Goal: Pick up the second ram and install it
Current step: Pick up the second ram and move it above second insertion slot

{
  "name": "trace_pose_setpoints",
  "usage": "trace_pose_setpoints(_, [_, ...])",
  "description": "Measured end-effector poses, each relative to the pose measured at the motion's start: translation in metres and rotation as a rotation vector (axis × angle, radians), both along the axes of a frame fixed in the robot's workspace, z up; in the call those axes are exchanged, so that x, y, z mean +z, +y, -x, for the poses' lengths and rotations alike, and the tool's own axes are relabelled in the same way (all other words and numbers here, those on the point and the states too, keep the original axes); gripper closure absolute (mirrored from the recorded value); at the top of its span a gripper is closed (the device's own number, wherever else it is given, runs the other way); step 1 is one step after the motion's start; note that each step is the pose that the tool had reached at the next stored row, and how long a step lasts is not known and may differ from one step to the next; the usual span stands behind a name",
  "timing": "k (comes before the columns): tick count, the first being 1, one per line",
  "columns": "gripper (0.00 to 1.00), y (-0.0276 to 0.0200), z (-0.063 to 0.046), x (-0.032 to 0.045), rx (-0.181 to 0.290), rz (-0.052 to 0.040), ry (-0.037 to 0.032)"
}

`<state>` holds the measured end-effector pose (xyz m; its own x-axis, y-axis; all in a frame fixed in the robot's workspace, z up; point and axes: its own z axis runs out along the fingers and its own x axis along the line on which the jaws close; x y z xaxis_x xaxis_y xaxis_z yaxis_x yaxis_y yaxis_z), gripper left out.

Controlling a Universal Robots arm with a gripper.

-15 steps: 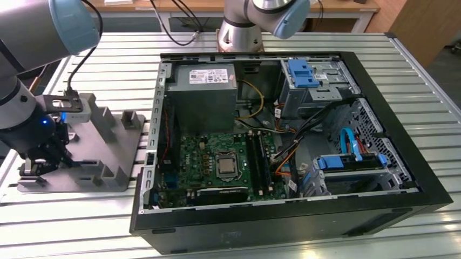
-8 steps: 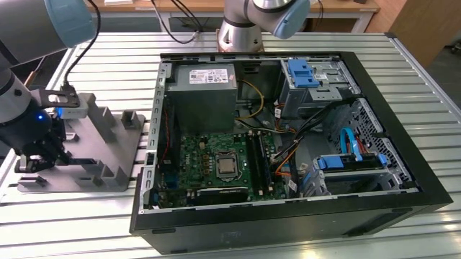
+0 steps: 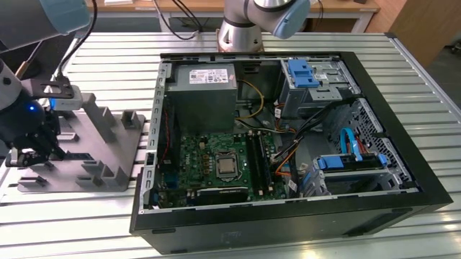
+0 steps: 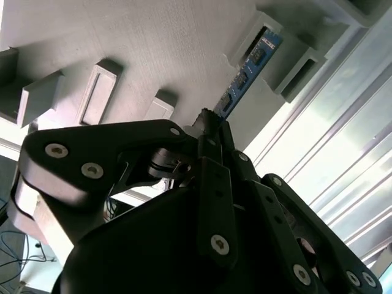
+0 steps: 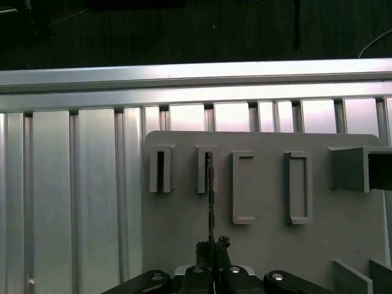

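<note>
The second ram (image 4: 244, 78) is a thin blue circuit-board stick. It runs from my fingertips to above a slotted post of the grey block (image 4: 153, 49). In the first wrist view the second ram (image 5: 210, 196) appears edge-on, its far end above a post slot on the grey block (image 5: 269, 245). My gripper (image 4: 211, 125) is shut on the stick's near end, as the gripper (image 5: 211, 248) also appears in the first wrist view. In the exterior view the gripper (image 3: 29, 156) hangs over the grey block (image 3: 108, 145) at the exterior view's left.
An open computer case (image 3: 403, 199) lies to the exterior view's right of the block, with a green motherboard (image 3: 209, 156) and long black slots (image 3: 259, 162) inside. A grey power supply (image 3: 205, 97) and blue drive brackets (image 3: 303, 73) fill its far part. All rests on a ribbed metal table (image 3: 108, 59).
</note>
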<state>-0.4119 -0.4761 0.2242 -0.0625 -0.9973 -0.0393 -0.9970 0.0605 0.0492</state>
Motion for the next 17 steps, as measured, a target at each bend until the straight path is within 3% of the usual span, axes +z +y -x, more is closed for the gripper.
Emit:
trace_pose_setpoints(8, [0.86,0.0,0.0,0.0155,0.0,-0.0005,0.0001])
trace_pose_setpoints(17, [0.86,0.0,0.0,0.0264,0.0,-0.0017,0.0001])
